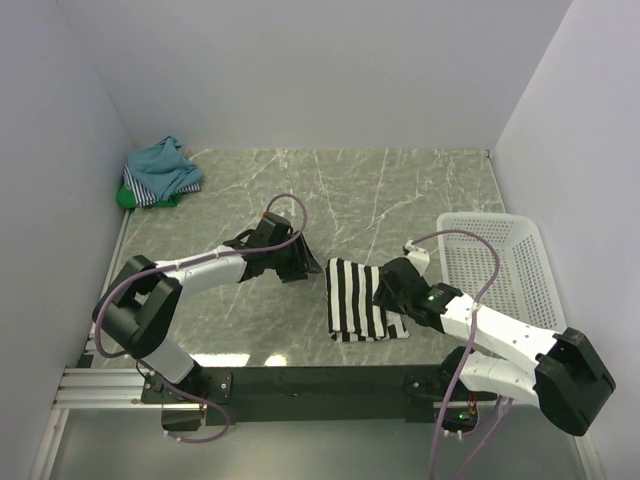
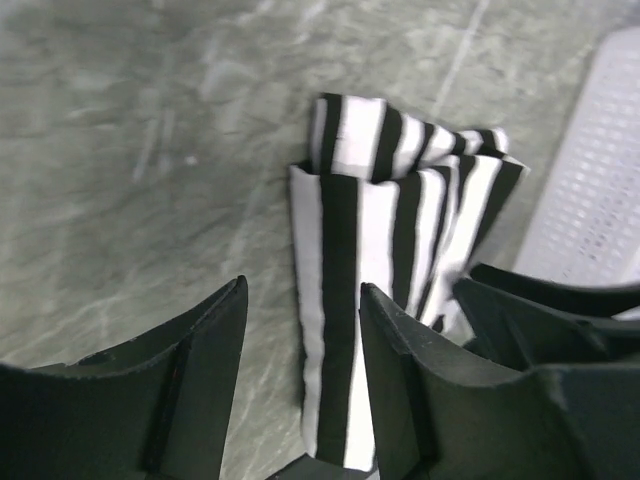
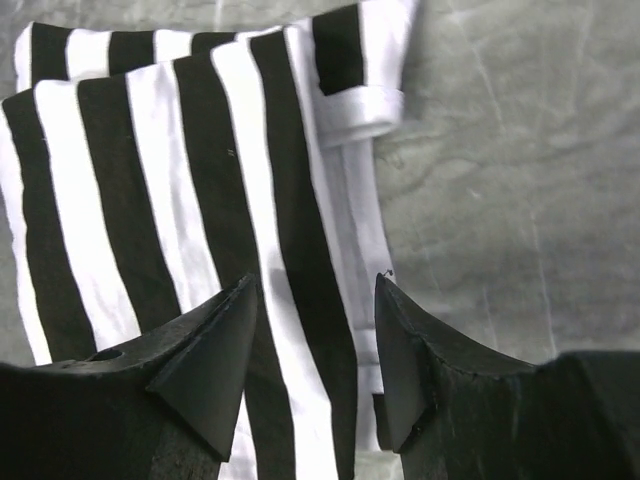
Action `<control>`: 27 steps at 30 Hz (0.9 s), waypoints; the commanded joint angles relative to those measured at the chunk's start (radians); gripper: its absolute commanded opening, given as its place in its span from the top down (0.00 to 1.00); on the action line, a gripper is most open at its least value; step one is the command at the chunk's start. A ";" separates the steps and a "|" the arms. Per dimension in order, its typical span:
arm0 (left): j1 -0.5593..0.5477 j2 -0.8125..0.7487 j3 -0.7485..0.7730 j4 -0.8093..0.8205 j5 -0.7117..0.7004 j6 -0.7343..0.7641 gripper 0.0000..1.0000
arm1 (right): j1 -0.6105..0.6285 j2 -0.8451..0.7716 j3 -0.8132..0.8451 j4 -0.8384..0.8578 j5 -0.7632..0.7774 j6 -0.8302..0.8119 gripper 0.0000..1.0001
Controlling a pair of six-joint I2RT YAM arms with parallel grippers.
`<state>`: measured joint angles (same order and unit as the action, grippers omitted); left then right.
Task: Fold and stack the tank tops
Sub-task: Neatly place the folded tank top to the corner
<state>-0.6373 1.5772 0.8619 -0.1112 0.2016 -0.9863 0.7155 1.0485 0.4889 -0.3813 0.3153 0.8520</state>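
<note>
You can pass over bare desk [image 1: 400,190] across the far middle, but the basket [image 1: 500,265] blocks the right, a pile of tops [image 1: 160,172] fills the far-left corner, and a striped top [image 1: 348,300] lies front-centre.

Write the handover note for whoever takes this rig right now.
Left hand: open, holding nothing, at the left edge of the black-and-white striped tank top.
Right hand: open, empty, over that top.
Done: the striped top lies folded on the table, near middle, beside the white lattice basket.
Left: the crumpled tank tops in the far left corner, teal uppermost, need folding and stacking.
</note>
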 commanded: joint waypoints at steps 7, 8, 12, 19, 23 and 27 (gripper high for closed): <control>0.002 0.021 -0.041 0.200 0.157 -0.005 0.48 | -0.007 0.071 0.017 0.114 -0.021 -0.034 0.45; 0.002 0.026 -0.050 0.211 0.165 -0.005 0.48 | -0.007 0.070 0.010 0.120 -0.022 -0.033 0.47; 0.002 0.040 -0.075 0.240 0.202 -0.012 0.48 | -0.005 0.096 0.013 0.171 -0.050 -0.027 0.65; 0.112 -0.002 -0.124 0.222 0.228 -0.009 0.49 | 0.050 0.244 0.051 0.286 -0.128 0.039 0.80; 0.177 -0.023 -0.121 0.174 0.234 0.020 0.49 | 0.119 0.336 0.160 0.328 -0.137 0.100 0.90; 0.238 -0.057 -0.118 0.119 0.219 0.050 0.49 | 0.182 0.476 0.298 0.370 -0.169 0.148 1.00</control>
<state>-0.4278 1.5772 0.7399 0.0452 0.4072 -0.9787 0.8589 1.4620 0.6769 -0.1112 0.1791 0.9344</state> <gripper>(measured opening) 0.511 0.023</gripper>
